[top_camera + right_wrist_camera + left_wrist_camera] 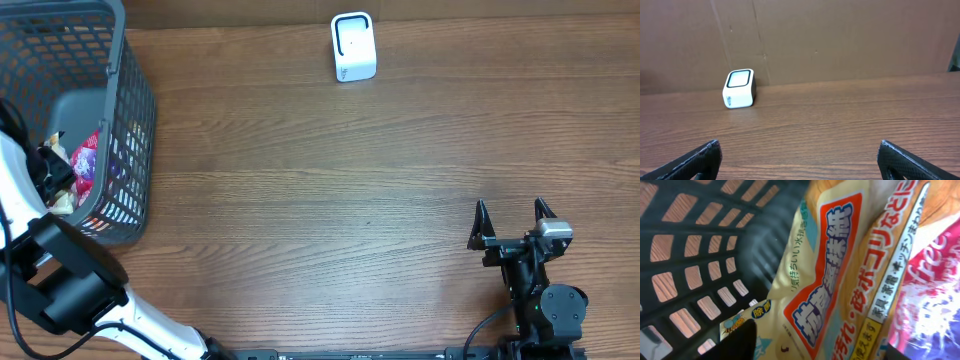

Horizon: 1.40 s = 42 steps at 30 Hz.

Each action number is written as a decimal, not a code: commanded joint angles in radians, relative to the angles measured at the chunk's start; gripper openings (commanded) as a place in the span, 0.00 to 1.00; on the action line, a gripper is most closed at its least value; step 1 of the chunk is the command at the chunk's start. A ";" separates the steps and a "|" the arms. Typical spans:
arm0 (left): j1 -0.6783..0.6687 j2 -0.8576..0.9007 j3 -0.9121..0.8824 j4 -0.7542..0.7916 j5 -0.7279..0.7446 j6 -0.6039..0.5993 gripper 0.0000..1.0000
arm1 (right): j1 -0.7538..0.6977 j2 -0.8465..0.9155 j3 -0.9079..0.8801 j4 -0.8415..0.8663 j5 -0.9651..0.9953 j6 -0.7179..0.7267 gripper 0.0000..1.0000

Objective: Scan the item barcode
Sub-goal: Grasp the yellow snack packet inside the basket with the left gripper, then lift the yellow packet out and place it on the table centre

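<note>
Spread right fingers [700, 159] above brown wood-grain table [840, 120], cardboard wall [840, 40] behind.

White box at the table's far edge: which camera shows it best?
The right wrist view: the white box appears larger, its dark-rimmed window clear. The overhead view shows it small, from above. The left wrist view misses it, seeing only packets in the basket.
</note>
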 commanded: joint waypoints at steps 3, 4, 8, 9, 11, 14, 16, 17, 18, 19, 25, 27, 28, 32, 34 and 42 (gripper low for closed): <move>0.045 0.003 -0.011 -0.011 0.064 0.009 0.47 | -0.002 -0.008 -0.010 0.006 0.006 -0.003 1.00; 0.045 0.003 -0.011 -0.012 0.077 0.009 0.47 | -0.002 -0.008 -0.010 0.006 0.006 -0.003 1.00; 0.045 0.003 -0.034 -0.012 0.095 0.009 0.47 | -0.002 -0.008 -0.010 0.006 0.005 -0.003 1.00; 0.045 0.003 -0.047 -0.006 0.095 0.008 0.47 | -0.002 -0.008 -0.010 0.006 0.005 -0.003 1.00; 0.045 0.003 -0.080 0.006 0.095 0.009 0.47 | -0.002 -0.008 -0.010 0.006 0.006 -0.003 1.00; 0.045 0.003 -0.143 0.039 0.086 0.029 0.41 | -0.002 -0.008 -0.010 0.006 0.006 -0.003 1.00; 0.045 0.003 -0.149 0.045 0.082 0.058 0.12 | -0.002 -0.008 -0.010 0.006 0.006 -0.003 1.00; 0.045 0.003 -0.144 0.047 0.071 0.061 0.04 | -0.002 -0.008 -0.010 0.006 0.005 -0.003 1.00; 0.045 0.003 -0.133 0.043 0.064 0.061 0.04 | -0.002 -0.008 -0.010 0.006 0.006 -0.003 1.00; 0.045 0.003 -0.114 0.033 0.064 0.061 0.04 | -0.002 -0.008 -0.010 0.006 0.006 -0.003 1.00; 0.045 -0.007 0.116 -0.082 0.112 0.009 0.04 | -0.002 -0.008 -0.010 0.006 0.005 -0.003 1.00; 0.045 -0.015 0.209 -0.123 0.161 -0.008 0.04 | -0.002 -0.008 -0.010 0.006 0.006 -0.003 1.00; 0.045 -0.019 0.255 -0.141 0.196 -0.007 0.04 | -0.002 -0.008 -0.010 0.006 0.006 -0.003 1.00; 0.044 -0.040 0.417 -0.188 0.386 -0.006 0.04 | -0.002 -0.008 -0.010 0.006 0.005 -0.003 1.00; 0.036 -0.055 0.477 -0.202 0.491 -0.006 0.04 | -0.002 -0.008 -0.010 0.006 0.005 -0.003 1.00; -0.112 -0.210 0.576 -0.131 0.636 0.008 0.04 | -0.002 -0.008 -0.010 0.006 0.005 -0.003 1.00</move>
